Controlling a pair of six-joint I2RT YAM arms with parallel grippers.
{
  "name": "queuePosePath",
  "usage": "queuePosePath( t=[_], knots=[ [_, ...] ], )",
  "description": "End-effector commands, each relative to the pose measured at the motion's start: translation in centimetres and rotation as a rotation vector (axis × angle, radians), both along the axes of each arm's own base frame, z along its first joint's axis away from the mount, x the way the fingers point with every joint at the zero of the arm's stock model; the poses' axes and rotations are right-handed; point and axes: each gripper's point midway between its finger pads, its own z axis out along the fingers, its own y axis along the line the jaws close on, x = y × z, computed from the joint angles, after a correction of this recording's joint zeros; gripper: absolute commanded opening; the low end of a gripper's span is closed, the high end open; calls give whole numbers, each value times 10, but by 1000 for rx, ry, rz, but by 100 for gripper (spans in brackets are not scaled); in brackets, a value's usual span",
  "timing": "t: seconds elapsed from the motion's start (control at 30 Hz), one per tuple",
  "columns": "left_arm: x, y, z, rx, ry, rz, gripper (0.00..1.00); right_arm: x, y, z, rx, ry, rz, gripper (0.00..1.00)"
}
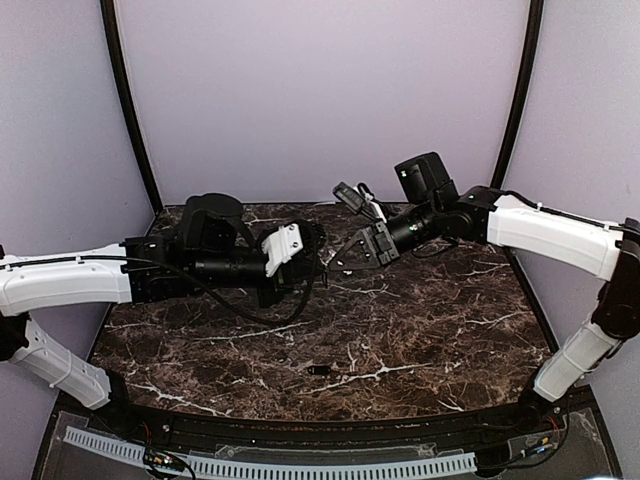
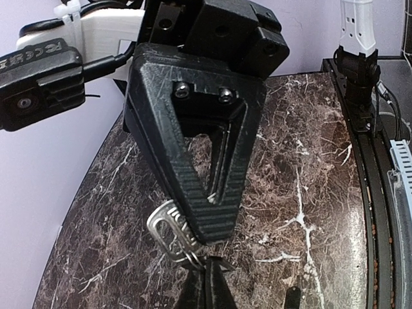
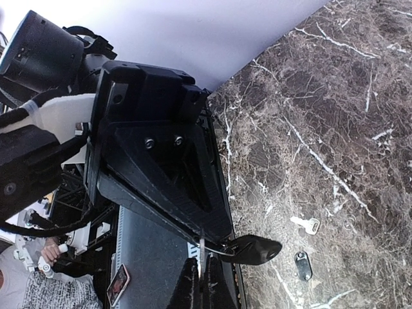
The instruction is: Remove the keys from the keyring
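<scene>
Keyring [image 2: 195,259], mid-air, pinched by left gripper [image 2: 206,290] and right gripper [image 3: 201,283], both closed; silver key [image 2: 166,226] attached; pale key [image 3: 306,224], dark key [image 3: 301,265] on table [image 3: 335,129].

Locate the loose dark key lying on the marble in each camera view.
Top external: dark key low centre, by the near edge of the marble table.
Left wrist: at the bottom edge, right of centre.
Right wrist: lower right, just below a silver key.
Shared landmark: the marble table.
</scene>
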Motion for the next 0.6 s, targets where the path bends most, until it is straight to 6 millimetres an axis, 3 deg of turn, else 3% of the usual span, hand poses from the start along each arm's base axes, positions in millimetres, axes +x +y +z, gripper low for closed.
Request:
queuePosePath(
  t=[0.0, 0.3, 0.57],
  knots=[
    [2, 7, -37, 170, -3, 27, 0, 1, 3, 30, 72, -61, 39, 0],
    [15, 10, -60, 294, -86, 94, 0, -1, -1, 21, 8, -50, 54, 0],
    [20, 16, -68, 322, -108, 122, 0, -1, -3, 22, -3, -60, 40, 0]
  ],
)
